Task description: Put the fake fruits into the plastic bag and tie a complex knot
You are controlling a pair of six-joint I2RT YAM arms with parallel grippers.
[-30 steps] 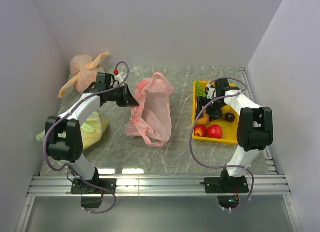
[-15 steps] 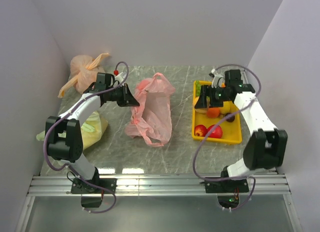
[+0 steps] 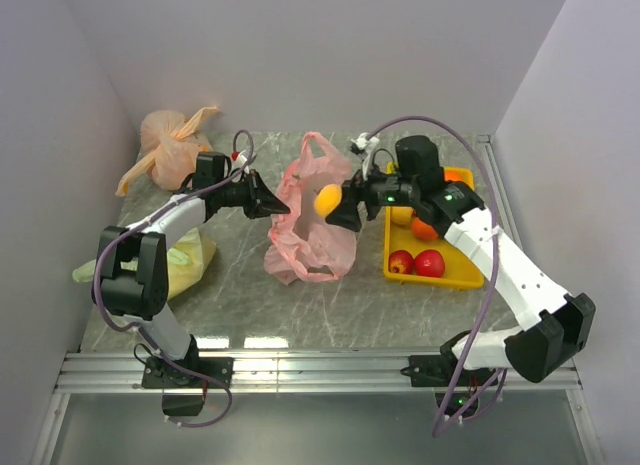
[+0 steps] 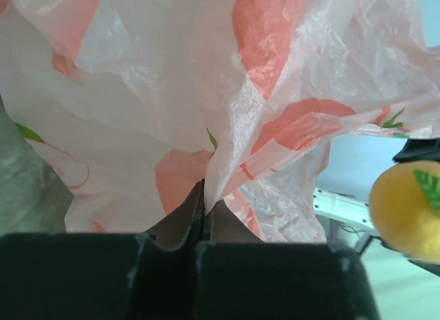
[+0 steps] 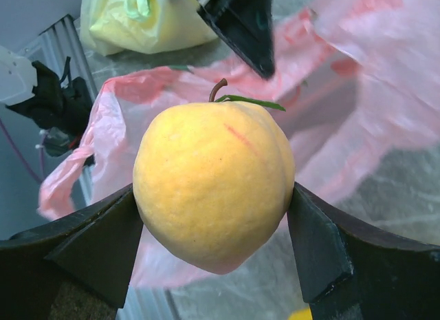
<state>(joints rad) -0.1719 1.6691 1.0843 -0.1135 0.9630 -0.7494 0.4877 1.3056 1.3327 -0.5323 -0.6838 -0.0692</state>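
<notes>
The pink plastic bag (image 3: 305, 235) lies mid-table with one loop handle standing up at its far end. My left gripper (image 3: 275, 207) is shut on the bag's left rim and holds it raised; the wrist view shows the film (image 4: 172, 93) pinched between the fingertips (image 4: 205, 196). My right gripper (image 3: 335, 207) hovers over the bag's mouth, shut on a yellow fake fruit (image 3: 328, 199) with a stem and leaf. That fruit (image 5: 213, 182) fills the right wrist view, with the bag (image 5: 344, 93) below it. No knot shows on the bag.
A yellow tray (image 3: 440, 277) at the right holds two red apples (image 3: 401, 262) and an orange fruit (image 3: 424, 228). An orange-peach tied bag (image 3: 170, 145) sits at the back left. A yellow-green bag (image 3: 185, 260) lies by the left arm. Walls close in on three sides.
My right arm has lifted the yellow fruit out of the tray and swung left to the bag's mouth. My left gripper has shifted slightly right, pulling the bag's rim up.
</notes>
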